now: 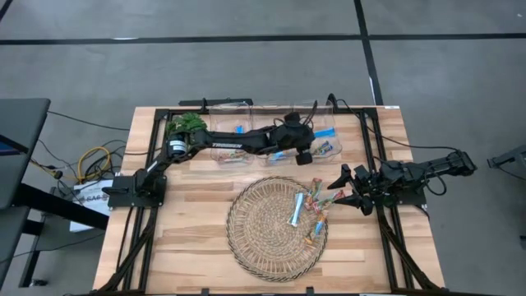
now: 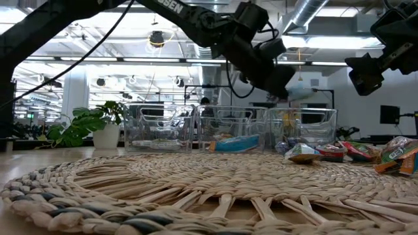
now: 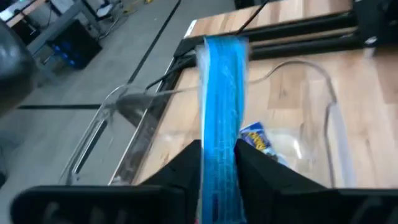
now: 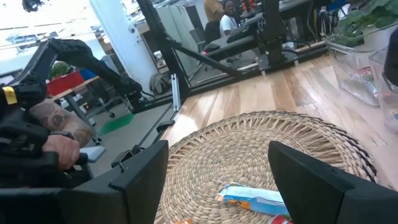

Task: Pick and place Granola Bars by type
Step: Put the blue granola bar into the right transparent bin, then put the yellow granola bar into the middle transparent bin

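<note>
Left gripper (image 3: 219,163) is clamped on a bright blue bar (image 3: 221,112), and the left wrist view shows that grip plainly: the slim wrapper stands up from between the two dark fingers, above a clear bin (image 3: 130,124) with another blue wrapped bar (image 3: 255,138) lying in it. From the high view the same gripper (image 1: 306,154) hangs over the row of clear bins (image 1: 271,131) at the table's far edge, and the held bar shows there as a blue strip to its right. Right gripper (image 1: 347,187) waits at the right rim of the woven mat (image 1: 263,238), fingers spread wide with nothing between them; its wrist view shows one blue bar (image 4: 255,198) lying on the weave. Remaining granola bars (image 1: 315,212) sit on the mat's right side, one blue, the others multicoloured. At table height their wrappers (image 2: 346,151) are partly cut off at the picture's edge, and the bins' contents blur behind the plastic
</note>
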`<action>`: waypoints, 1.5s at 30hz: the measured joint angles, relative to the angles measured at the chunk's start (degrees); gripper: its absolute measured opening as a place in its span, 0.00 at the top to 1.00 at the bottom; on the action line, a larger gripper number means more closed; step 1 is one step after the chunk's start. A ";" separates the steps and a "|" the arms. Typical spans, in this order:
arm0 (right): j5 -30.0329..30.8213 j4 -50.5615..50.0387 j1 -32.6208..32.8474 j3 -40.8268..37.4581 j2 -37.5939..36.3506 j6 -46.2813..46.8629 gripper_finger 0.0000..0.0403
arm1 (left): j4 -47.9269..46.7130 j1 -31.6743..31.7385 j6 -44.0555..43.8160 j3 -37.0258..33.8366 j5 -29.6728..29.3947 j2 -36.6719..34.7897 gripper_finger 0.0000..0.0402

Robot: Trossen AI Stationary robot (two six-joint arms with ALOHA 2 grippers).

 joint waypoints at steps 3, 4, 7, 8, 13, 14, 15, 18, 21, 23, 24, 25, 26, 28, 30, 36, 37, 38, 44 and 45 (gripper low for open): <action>0.00 -0.01 0.01 0.00 0.00 -0.02 0.33 | -0.87 0.21 -0.49 0.01 -0.22 0.00 0.69; 0.00 0.00 0.00 -0.01 0.00 0.00 0.33 | -0.99 0.22 -0.66 0.01 -0.26 0.00 0.65; 0.00 0.01 0.00 0.00 0.00 -0.02 0.33 | -1.50 0.21 -1.21 0.01 -0.32 0.00 0.57; 0.00 -0.01 0.00 -0.02 0.00 -0.02 0.33 | -1.56 0.21 -1.71 0.01 -0.52 0.00 0.54; 0.00 -0.01 0.02 -0.01 0.00 0.00 0.33 | -1.72 -0.76 -1.90 0.01 -0.87 -0.03 0.47; 0.00 -0.01 0.02 -0.02 0.00 0.00 0.33 | -1.97 -1.18 -1.11 0.01 -0.86 -0.19 0.47; 0.00 0.01 0.00 -0.01 0.00 -0.01 0.33 | -2.09 -1.71 -0.21 0.01 -0.87 -0.32 0.47; 0.00 -0.01 0.00 -0.02 -0.02 -0.02 0.33 | -3.98 -3.36 1.21 0.01 -0.79 -1.88 0.47; 0.00 0.00 0.01 -0.01 -0.02 -0.01 0.33 | -8.76 -5.37 0.78 0.03 -1.24 -4.06 0.47; 0.00 -0.01 0.02 -0.01 0.00 -0.01 0.33 | -13.51 -7.05 -0.51 0.05 -1.36 -5.35 0.46; 0.00 0.01 0.01 -0.02 -0.02 -0.01 0.33 | -15.74 -8.08 -1.15 0.05 -1.34 -5.99 0.46; 0.00 0.00 0.02 -0.01 -0.02 0.00 0.33 | -18.28 -9.21 -2.04 0.05 -1.24 -6.65 0.46; 0.00 -0.01 0.02 0.00 0.00 0.00 0.33 | -20.64 -10.33 -2.91 0.05 -1.15 -7.11 0.46; 0.00 0.01 0.02 -0.01 0.00 0.00 0.33 | -24.64 -12.52 -5.29 0.05 -0.52 -7.90 0.46; 0.00 0.01 0.00 0.00 0.00 0.00 0.33 | -27.72 -14.55 -8.61 0.05 0.55 -7.99 0.46; 0.00 0.00 0.02 -0.01 -0.01 -0.02 0.33 | -30.96 -18.90 -22.23 -1.14 5.66 -7.91 0.46; 0.00 0.00 0.01 -0.01 -0.02 -0.01 0.33 | -30.71 -19.43 -24.43 -2.14 5.82 -7.87 0.46; 0.00 0.00 0.01 -0.01 -0.02 -0.01 0.33 | -30.24 -19.81 -26.56 -3.27 5.88 -7.76 0.46; 0.00 -0.01 0.00 -0.01 -0.02 -0.02 0.33 | -24.42 -21.39 -42.07 -10.86 3.89 -7.58 0.46; 0.00 -0.01 0.02 -0.02 -0.02 0.00 0.33 | -23.32 -21.65 -45.22 -12.14 2.67 -7.58 0.46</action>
